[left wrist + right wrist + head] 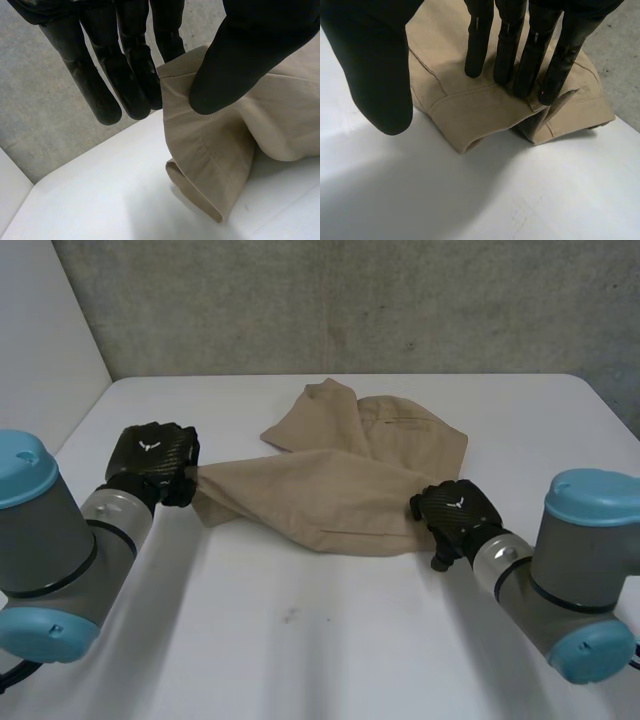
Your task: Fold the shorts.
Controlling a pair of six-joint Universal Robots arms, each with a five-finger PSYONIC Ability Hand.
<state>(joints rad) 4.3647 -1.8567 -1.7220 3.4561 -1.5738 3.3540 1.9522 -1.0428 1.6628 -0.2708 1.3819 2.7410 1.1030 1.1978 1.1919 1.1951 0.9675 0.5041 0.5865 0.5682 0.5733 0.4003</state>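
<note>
Shorts plain tan, seams same tan; tabletop white, faint dark speck; left hand, right hand black, fine weave pattern, small white emblem; arms grey, light-blue caps; wall mottled grey.

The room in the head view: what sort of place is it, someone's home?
Probably a lab or test room, not a home: a white table, a rough grey concrete wall behind it, and a robot's left arm and right arm handling tan shorts.

White table before a grey concrete wall.
</note>
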